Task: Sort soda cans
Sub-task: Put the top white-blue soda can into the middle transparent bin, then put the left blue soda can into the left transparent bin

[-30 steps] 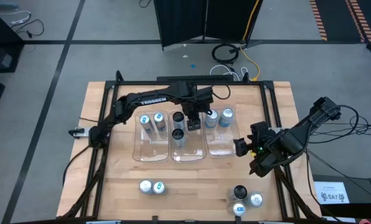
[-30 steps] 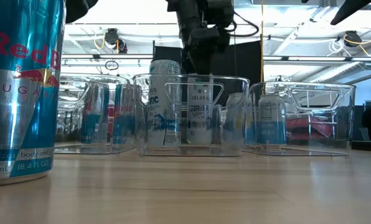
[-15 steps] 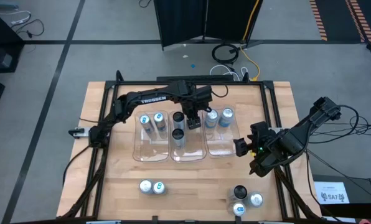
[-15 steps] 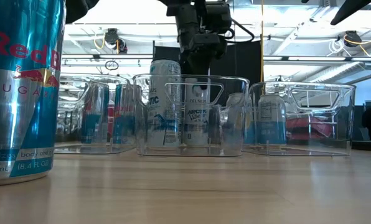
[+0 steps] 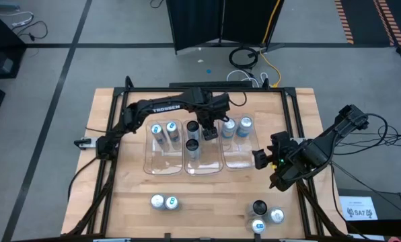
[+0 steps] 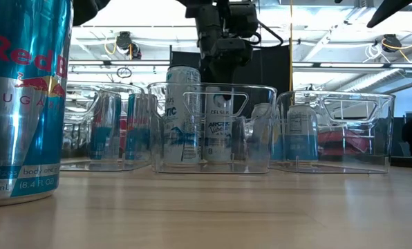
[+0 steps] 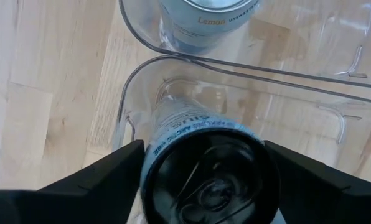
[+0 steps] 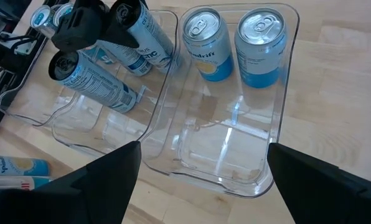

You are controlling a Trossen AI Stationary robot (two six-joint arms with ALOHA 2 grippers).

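Observation:
Three clear trays sit side by side mid-table: left tray (image 5: 161, 165), middle tray (image 5: 204, 168), right tray (image 5: 238, 161). The left tray holds two blue-marked cans (image 5: 164, 129) and the right tray two silver-topped cans (image 8: 232, 40). Two black-topped cans (image 5: 192, 136) stand upright in the middle tray. My left gripper (image 5: 209, 132) hangs over the middle tray's far right part, opening around another black-topped can (image 7: 207, 180). My right gripper (image 5: 260, 158) hovers open and empty beside the right tray's right side (image 8: 279, 93). My left gripper comes from above, pointing down, with a finger (image 7: 104, 180) on either side of the black-topped can's upper wall (image 7: 149, 155), just under its rim. The can is upright inside the middle tray (image 7: 128, 81). In the low view its base (image 6: 220, 160) is level with the tray floor.
Loose cans stand near the table's near edge: two blue-marked ones (image 5: 164, 201) on the left, and a black-topped (image 5: 259, 207), a silver (image 5: 276, 215) and a blue-marked one (image 5: 258, 226) on the right. A Red Bull can (image 6: 26, 97) fills the low view's left.
In the low view the can under my left gripper has come down a little inside the middle tray, and more of its label shows through the tray wall. The gripper has stayed over the same spot, now opening around the can.

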